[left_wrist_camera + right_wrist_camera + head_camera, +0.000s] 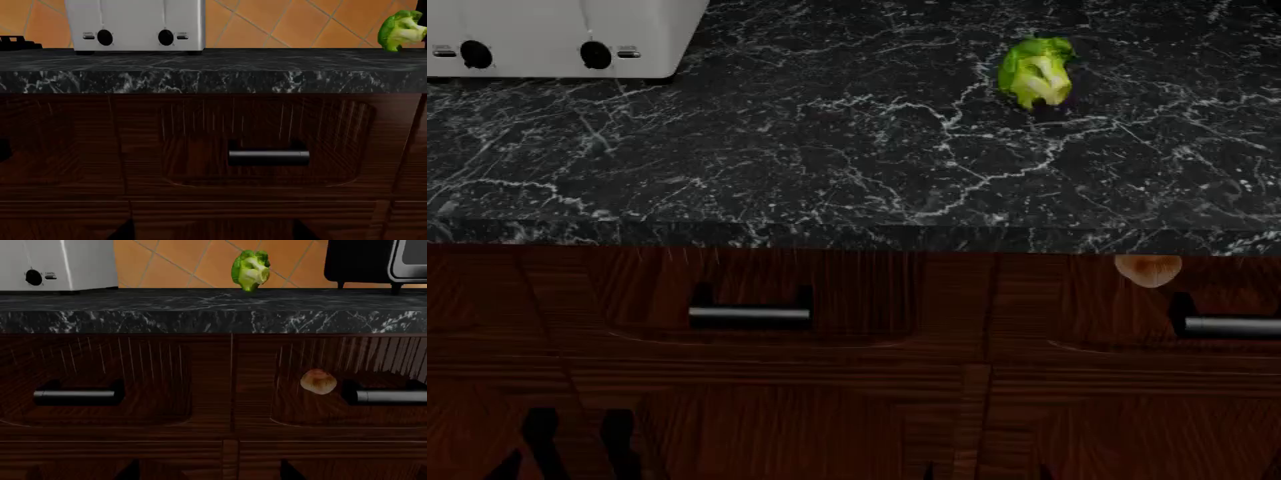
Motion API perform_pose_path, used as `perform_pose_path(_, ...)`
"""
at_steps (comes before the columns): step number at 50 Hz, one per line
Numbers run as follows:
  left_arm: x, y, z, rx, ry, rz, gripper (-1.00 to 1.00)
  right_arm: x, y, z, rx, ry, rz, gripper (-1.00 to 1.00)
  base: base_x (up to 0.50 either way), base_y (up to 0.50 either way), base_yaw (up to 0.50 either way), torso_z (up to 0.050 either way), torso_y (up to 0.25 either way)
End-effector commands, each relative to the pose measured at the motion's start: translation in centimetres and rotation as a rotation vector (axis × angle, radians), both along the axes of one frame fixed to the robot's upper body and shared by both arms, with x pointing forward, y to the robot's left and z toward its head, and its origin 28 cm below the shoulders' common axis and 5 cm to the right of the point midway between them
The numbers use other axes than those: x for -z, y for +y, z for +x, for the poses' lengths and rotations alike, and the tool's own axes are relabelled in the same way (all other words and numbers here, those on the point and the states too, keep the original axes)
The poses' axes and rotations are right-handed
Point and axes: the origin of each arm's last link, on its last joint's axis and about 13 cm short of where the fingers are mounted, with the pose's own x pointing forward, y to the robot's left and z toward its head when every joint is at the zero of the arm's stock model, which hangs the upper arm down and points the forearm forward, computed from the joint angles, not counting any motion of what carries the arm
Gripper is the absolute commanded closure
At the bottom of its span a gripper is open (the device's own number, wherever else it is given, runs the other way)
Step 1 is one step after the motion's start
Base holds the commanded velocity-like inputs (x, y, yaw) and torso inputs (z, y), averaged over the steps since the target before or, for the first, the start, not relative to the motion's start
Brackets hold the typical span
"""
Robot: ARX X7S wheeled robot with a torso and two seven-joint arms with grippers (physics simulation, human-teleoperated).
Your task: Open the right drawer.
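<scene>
Claw state: both claws open, fingertips seen | right drawer (pixel 333 385) shut under counter (pixel 213 310) | tan lump (pixel 318 381) beside bar handle (pixel 390 396)

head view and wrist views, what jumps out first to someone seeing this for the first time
The bright green broccoli stands out most, lying alone on the black marbled countertop. A silver toaster with two black knobs sits at the counter's far left. Below the counter edge, a tan rounded lump pokes through the front of the right drawer, just above and left of its dark bar handle.
</scene>
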Motion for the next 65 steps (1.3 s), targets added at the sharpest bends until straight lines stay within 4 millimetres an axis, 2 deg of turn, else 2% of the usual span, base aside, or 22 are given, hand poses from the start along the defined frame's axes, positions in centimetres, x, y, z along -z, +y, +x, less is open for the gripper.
perform_pose_path(1, 0.0, 0.03, 0.0, 0.0, 0.0, 0.01, -1.0, 0.01, 0.05, -0.01, 0.0, 0.0, 0.0, -1.0, 0.0, 0.0, 0.0, 0.0, 0.0)
perform_pose_path(5, 0.3, 0.2, 0.18, -0.04, 0.023, 0.022, -1.0, -0.04, 0.09, 0.01, -0.001, -0.002, -0.015, -1.0, 0.0, 0.0, 0.0, 0.0, 0.0)
perform_pose_path(19, 0.26, 0.06, 0.02, -0.017, 0.016, 0.013, -1.0, -0.24, -0.01, -0.11, 0.008, -0.002, -0.01, -1.0, 0.0, -0.03, 0.0, 0.0, 0.0)
perform_pose_path(65, 0.35, -0.03, -0.13, 0.001, 0.023, 0.012, -1.0, 0.11, -0.1, 0.02, 0.01, 0.007, -0.022, -1.0, 0.0, -0.37, 0.0, 0.0, 0.0)
